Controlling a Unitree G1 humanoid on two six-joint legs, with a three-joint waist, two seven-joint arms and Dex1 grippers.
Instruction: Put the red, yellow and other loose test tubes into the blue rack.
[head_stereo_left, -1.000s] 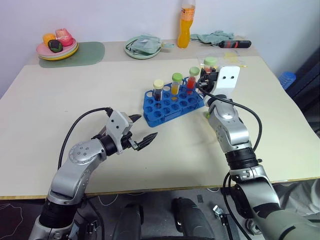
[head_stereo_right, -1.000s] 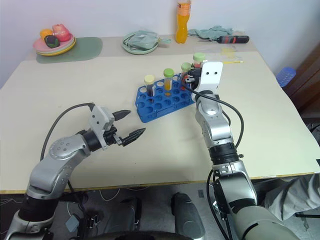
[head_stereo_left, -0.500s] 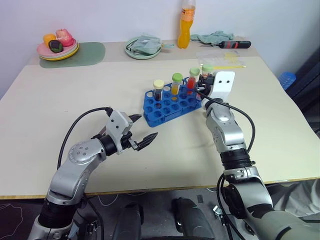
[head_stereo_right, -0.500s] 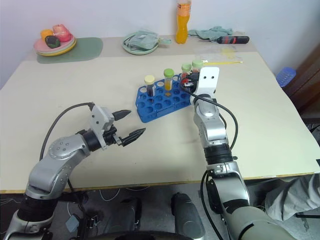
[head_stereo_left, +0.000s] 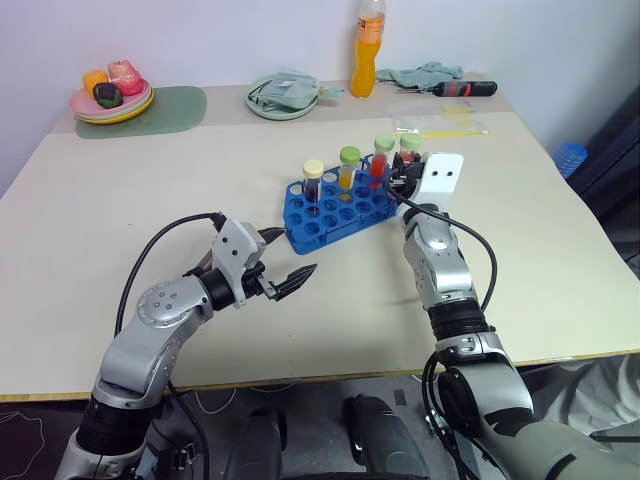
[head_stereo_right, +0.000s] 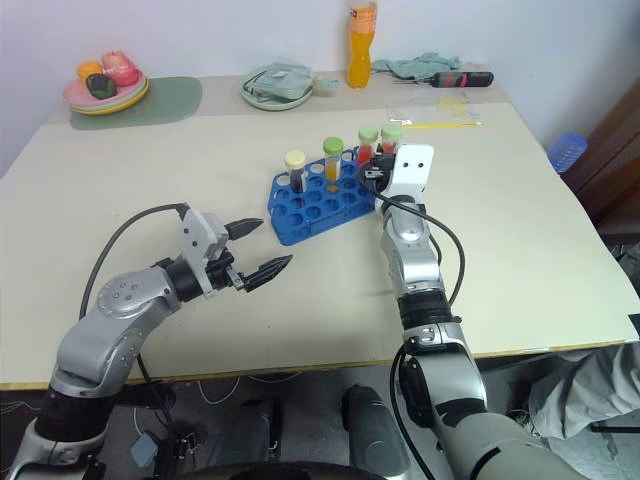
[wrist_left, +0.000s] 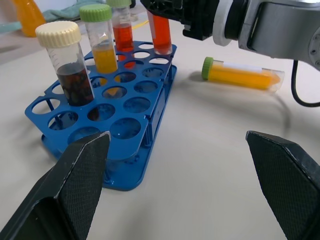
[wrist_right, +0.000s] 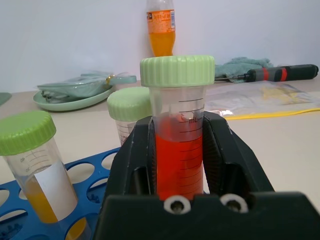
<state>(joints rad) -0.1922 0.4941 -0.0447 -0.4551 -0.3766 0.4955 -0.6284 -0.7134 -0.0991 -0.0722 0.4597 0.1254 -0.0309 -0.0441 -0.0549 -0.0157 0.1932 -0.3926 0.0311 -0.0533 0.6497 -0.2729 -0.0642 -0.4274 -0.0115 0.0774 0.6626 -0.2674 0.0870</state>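
Presently the cream surface (head_stereo_left: 120, 230) stands against a pale wall, plates and an orange bottle (head_stereo_left: 367, 47) along its far edge. Blue rack (head_stereo_left: 340, 208) mid-surface holds three tubes. Right gripper (head_stereo_left: 404, 176) clasps a red tube (wrist_right: 178, 150) over the rack's right end; left gripper (head_stereo_left: 283, 262) jaws wide. Yellow tube (wrist_left: 240, 76) lies beside the rack

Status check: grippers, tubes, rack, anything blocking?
Left gripper open, idle. Right gripper around red-liquid green-capped tube, lowered into bright blue plastic rack. Three tubes racked; yellow-liquid green-capped tube lies loose beside rack. Nothing in the way.

Silver jointed arms, black cables, black ribbed jaws.
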